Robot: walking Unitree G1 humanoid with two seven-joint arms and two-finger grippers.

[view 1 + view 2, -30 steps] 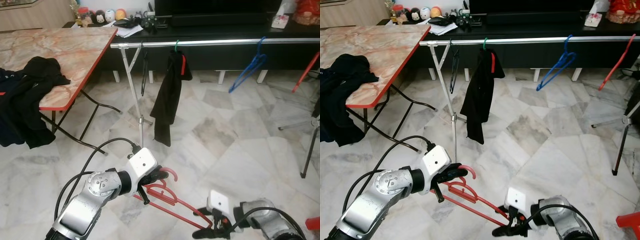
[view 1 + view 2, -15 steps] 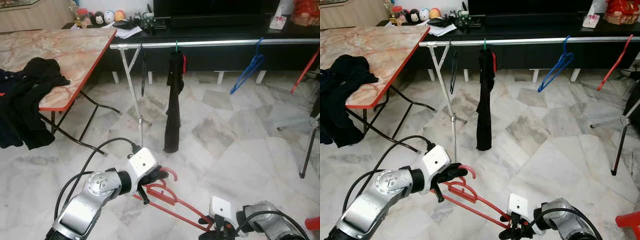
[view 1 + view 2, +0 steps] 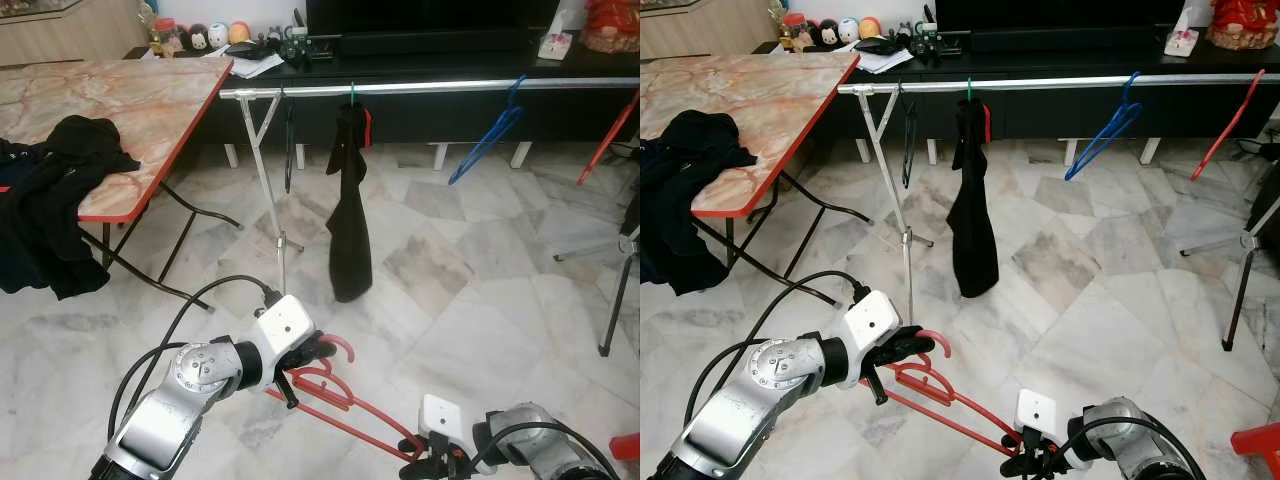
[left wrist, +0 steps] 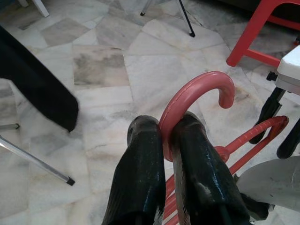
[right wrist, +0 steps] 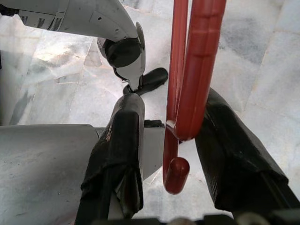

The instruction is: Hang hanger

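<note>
No legible text, labels, brands or numbers in any view. The small boxes and papers on the dark cabinet (image 3: 420,60) are too small and blurred to read.

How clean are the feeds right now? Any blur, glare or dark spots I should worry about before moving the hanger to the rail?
Left eye view: sharp and evenly lit, with soft glare on the marble floor and the rail. Left wrist view: the left gripper on the red hanger hook is crisp, its fingers glossy. Right wrist view: the right gripper is close and slightly soft, with a bright patch on the floor.
</note>
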